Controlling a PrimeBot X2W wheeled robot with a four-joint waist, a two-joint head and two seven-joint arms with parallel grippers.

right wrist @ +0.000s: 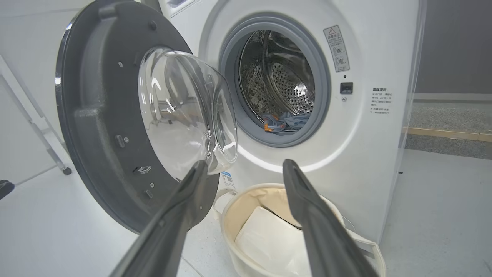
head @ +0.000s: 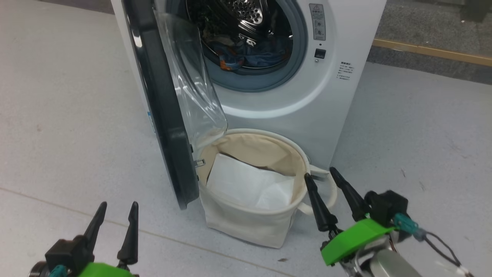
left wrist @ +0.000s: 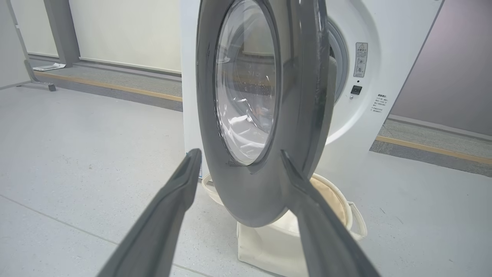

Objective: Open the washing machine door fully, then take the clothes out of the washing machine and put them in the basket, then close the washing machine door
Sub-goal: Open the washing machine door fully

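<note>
Washer: stands on the floor, drum exposed. Door: juts out roughly square to the front, lower rim just over the basket; looks rigid and glossy, likely slippery; best pushed at the free rim. Clothes: lie low in the drum; soft, light, limp; best pinched at a raised fold. Left tool: spread, empty, facing the door's outer face. Right tool: spread, empty, just right of the basket, aimed at the drum.
</note>
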